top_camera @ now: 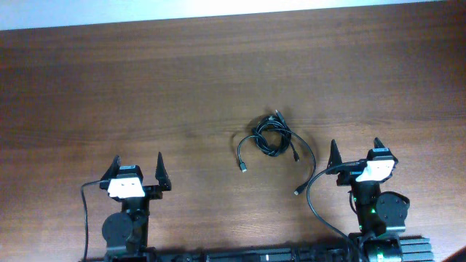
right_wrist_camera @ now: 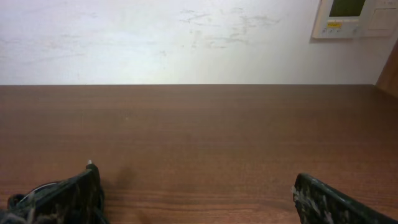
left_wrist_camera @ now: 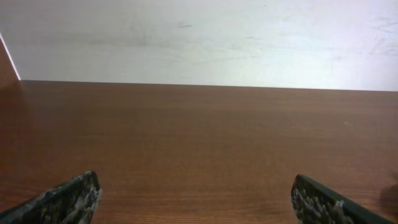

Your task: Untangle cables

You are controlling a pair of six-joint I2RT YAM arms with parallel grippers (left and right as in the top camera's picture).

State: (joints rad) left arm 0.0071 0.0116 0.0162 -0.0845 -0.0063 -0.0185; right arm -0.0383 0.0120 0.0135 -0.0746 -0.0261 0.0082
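Note:
The cables (top_camera: 272, 139) lie in a small black knot at the middle of the wooden table (top_camera: 182, 80), with loose ends and small plugs trailing toward the front. My left gripper (top_camera: 137, 169) is open and empty at the front left, well apart from the knot. My right gripper (top_camera: 357, 153) is open and empty at the front right, just right of the trailing ends. In the left wrist view the open fingers (left_wrist_camera: 196, 196) frame bare wood. In the right wrist view the open fingers (right_wrist_camera: 196, 196) frame bare wood, and a bit of cable (right_wrist_camera: 25, 198) peeks out by the left finger.
A white wall (right_wrist_camera: 155, 37) stands behind the table's far edge, with a wall panel (right_wrist_camera: 354, 17) at the upper right. Thick black arm wires (top_camera: 320, 211) loop near the right arm's base.

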